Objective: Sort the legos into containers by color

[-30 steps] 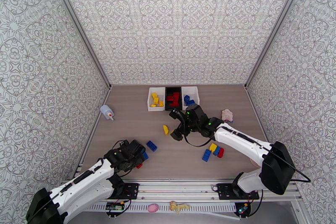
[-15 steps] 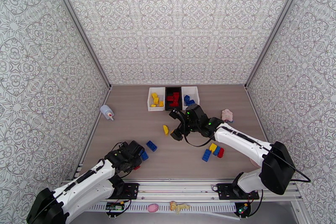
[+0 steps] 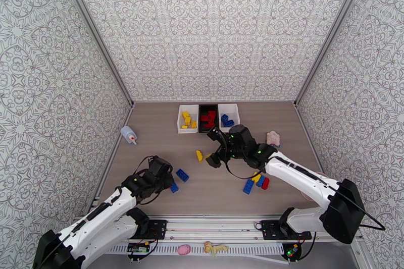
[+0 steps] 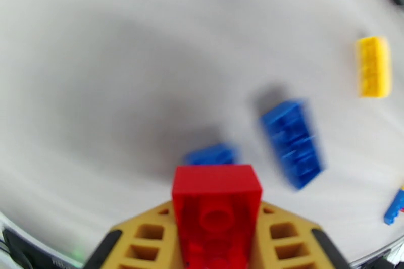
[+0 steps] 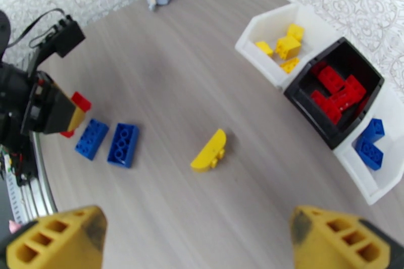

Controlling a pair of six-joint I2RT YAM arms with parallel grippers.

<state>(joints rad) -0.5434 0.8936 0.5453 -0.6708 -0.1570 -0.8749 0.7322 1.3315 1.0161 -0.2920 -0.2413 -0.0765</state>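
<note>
Red brick (image 4: 217,192) is clamped in left gripper (image 4: 217,229), lower end cut off by blurred frame; right gripper (image 5: 199,237) is spread wide.

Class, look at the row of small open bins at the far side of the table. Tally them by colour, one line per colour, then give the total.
White bins: 2
Black bin: 1
Total: 3
</note>
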